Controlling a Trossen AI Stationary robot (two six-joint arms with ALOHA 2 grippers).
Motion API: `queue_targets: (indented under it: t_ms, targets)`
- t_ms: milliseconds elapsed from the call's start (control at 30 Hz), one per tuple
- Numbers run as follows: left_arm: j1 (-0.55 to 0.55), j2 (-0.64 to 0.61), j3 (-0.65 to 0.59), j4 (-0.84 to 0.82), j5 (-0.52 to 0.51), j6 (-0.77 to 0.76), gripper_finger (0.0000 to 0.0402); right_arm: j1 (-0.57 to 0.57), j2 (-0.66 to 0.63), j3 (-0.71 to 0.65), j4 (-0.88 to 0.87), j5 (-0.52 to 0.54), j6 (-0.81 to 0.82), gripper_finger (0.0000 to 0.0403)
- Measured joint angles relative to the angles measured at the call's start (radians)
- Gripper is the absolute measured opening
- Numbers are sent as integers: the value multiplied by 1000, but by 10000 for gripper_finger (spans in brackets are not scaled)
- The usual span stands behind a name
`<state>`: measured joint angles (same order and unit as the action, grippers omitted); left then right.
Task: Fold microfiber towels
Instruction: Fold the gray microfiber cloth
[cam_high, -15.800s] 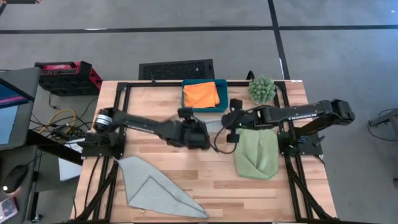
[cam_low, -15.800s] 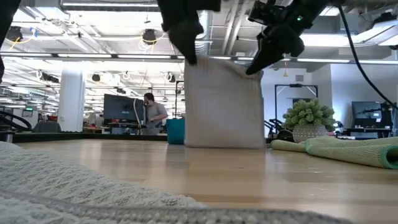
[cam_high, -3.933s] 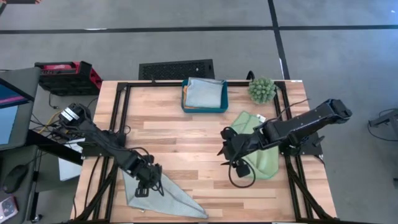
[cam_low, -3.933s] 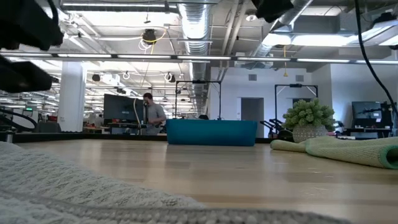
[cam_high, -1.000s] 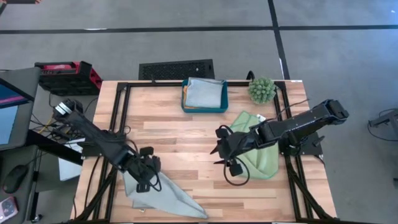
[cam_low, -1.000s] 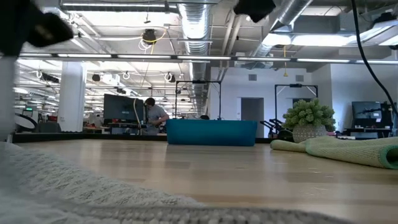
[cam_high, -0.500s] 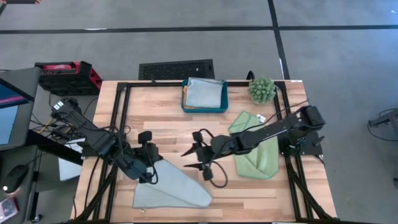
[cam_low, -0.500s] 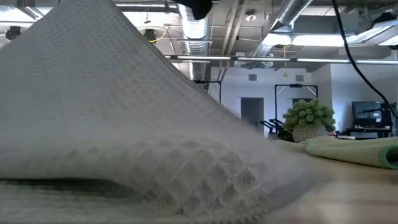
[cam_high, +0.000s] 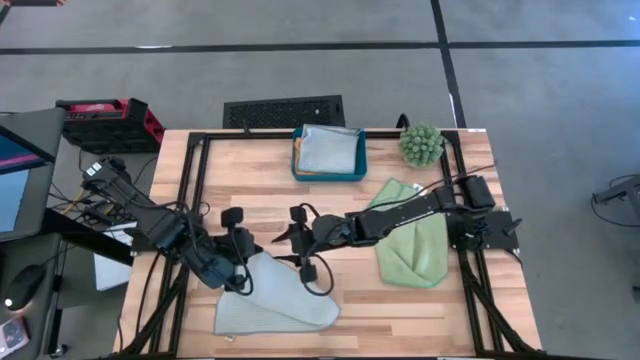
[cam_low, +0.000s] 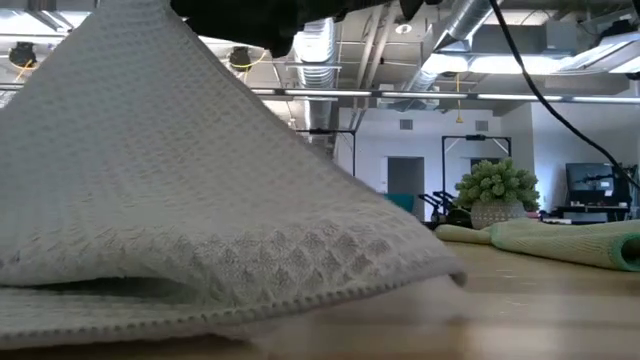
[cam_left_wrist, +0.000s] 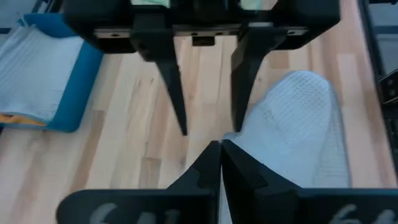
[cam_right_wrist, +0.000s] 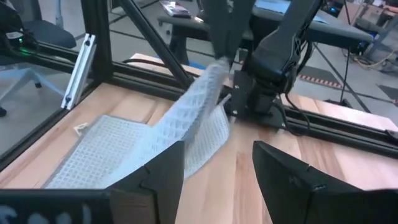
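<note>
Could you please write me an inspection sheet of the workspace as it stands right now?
Surface: wooden table, black frame rails around it.
Job's things: grey-blue towel near the front left, one corner lifted; light green towel loosely folded on the right; another grey-blue towel in the teal tray, orange showing beneath it.
Clutter: spiky green plant at the back right corner.
Grippers: left tool shut on the lifted towel corner; right tool open, close beside it, holding nothing.
Cables: loop hanging from the right arm; yellow and black leads off the left edge.
Surroundings: red case, floor vent, grey floor.
</note>
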<state>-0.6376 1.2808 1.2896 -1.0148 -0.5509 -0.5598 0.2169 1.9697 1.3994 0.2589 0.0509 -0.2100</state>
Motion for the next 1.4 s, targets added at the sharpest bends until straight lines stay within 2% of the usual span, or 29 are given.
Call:
queue_targets:
  t_ms: [167,300,867,1133,1400]
  targets:
    - [4,0,0,-48,-13,-1,0,2,-4,2,-22,-5,1,211]
    - [18,0,3,-54,-16,0,0,1,-11,2,-23,-53,42,211]
    - [26,0,40,-73,-69,40,0,-9,-1,2,-90,-55,57,211]
    - [27,0,40,-72,-119,44,0,-7,3,1,-295,-55,88,211]
    - [36,1,66,-74,-159,81,0,7,3,1,-398,-91,109,211]
